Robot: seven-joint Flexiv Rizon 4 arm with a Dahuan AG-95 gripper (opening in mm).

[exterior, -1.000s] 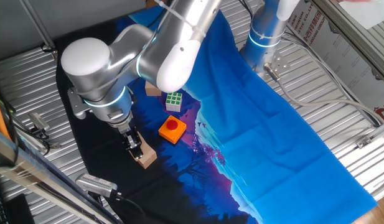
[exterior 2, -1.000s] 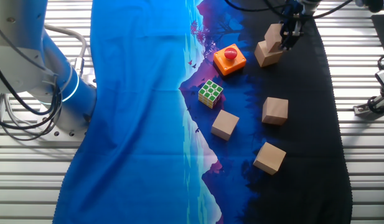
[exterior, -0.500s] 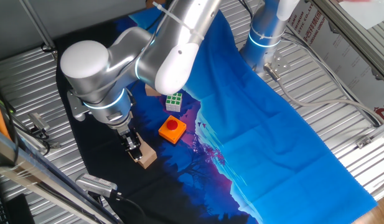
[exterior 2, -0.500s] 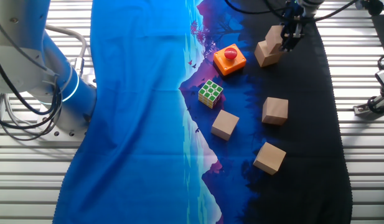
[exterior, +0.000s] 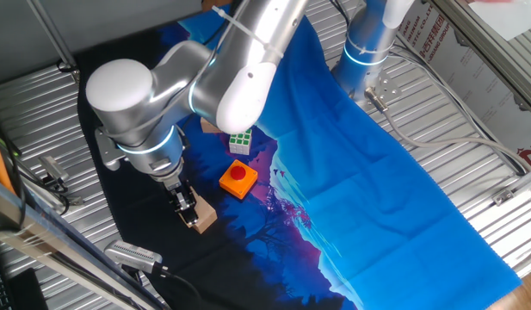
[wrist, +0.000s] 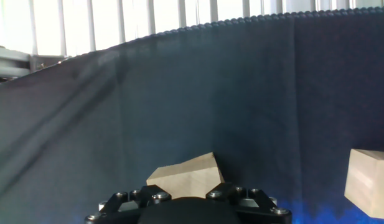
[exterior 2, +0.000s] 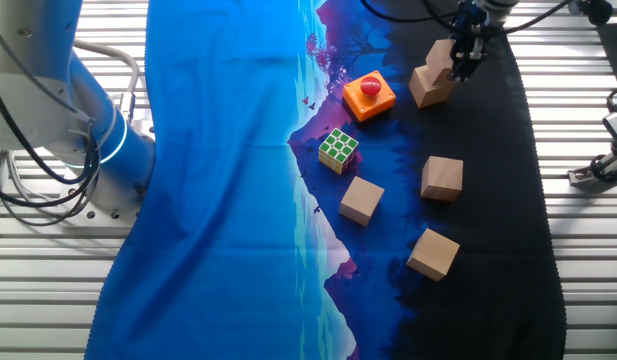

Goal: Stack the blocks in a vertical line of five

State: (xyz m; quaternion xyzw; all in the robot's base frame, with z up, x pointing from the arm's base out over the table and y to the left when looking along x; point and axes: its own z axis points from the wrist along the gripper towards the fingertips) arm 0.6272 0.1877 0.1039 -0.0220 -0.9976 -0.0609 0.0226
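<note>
Two tan wooden blocks sit together near the black cloth's edge. The lower block rests on the cloth. The upper block sits tilted on it, between the fingers of my gripper, which looks shut on it. In the hand view the fingertips are hidden below the frame. Three more blocks lie loose on the cloth: one, also seen as the block at the right edge, another block, and a third block.
A green-and-white puzzle cube and a flat orange block with a red button lie beside the blocks. Blue cloth covers the table's other half. The arm's base and metal fixtures stand at the edges.
The gripper has shifted only slightly beside the two blocks. No block has visibly moved.
</note>
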